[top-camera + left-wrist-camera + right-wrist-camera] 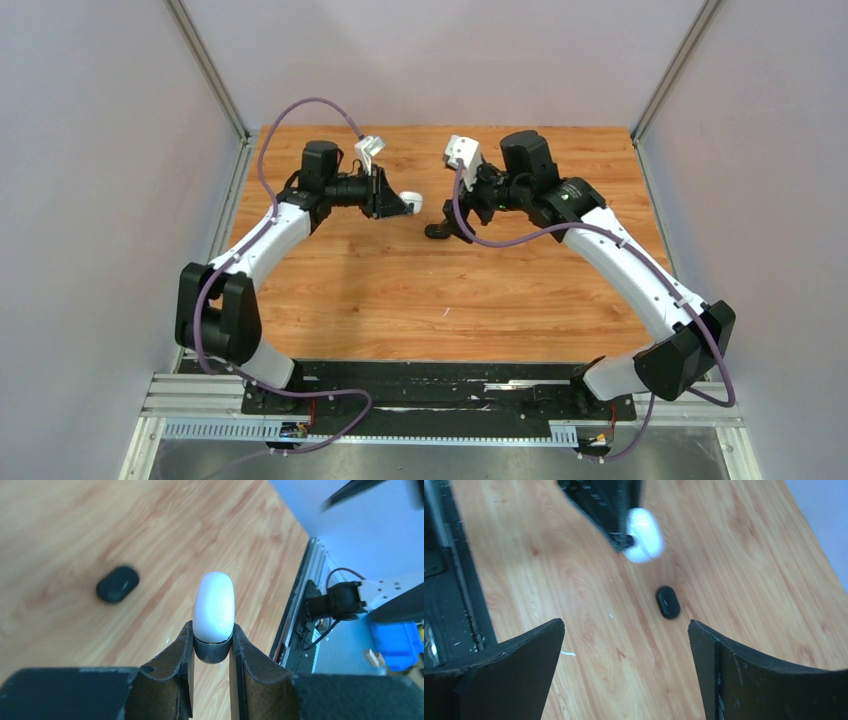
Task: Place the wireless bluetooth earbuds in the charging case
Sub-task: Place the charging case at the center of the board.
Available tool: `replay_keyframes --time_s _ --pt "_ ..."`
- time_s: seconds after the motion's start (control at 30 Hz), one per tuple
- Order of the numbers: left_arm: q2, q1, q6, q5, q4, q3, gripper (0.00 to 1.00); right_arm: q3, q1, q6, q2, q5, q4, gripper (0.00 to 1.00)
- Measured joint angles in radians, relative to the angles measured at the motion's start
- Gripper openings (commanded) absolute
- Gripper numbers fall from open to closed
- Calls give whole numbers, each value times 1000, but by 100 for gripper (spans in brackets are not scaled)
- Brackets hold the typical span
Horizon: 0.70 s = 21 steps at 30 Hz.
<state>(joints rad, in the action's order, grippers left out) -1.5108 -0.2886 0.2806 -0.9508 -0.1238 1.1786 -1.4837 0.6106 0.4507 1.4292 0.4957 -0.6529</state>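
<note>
My left gripper is shut on the charging case, a rounded white shell with a dark grey end pinched between the pads. It hangs closed above the wooden table. In the top view the case shows at the tip of the left gripper, near the table's middle back. My right gripper stands open and empty a short way right of it, facing the case. The earbuds are out of view.
A small black oval object lies on the wood between the two grippers, also visible in the left wrist view. A thin white fleck lies near the right gripper. Metal rails run along the near edge, and grey walls enclose the table.
</note>
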Motion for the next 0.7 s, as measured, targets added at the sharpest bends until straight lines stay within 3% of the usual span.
replay_keyframes --time_s 0.23,0.33,0.47,0.57,0.6,0.63,0.7 --pt "-187 16 26 117 -97 -120 1 105 -112 -96 -66 -158 -10 100" --pt "-255 16 36 138 -106 -115 7 151 -116 -133 -82 -224 -30 100" --pt "-349 16 49 150 -133 -68 32 192 -116 -194 -92 -312 -40 100" --pt "-414 16 51 173 -150 -31 62 195 -116 -235 -97 -355 -37 100" --pt "-431 16 55 190 -166 -19 65 195 -116 -246 -100 -370 -35 100" --pt "-439 16 50 208 -182 -13 85 195 -116 -256 -103 -384 -34 100" --pt "-439 16 68 211 -230 16 99 190 -116 -276 -106 -420 -30 100"
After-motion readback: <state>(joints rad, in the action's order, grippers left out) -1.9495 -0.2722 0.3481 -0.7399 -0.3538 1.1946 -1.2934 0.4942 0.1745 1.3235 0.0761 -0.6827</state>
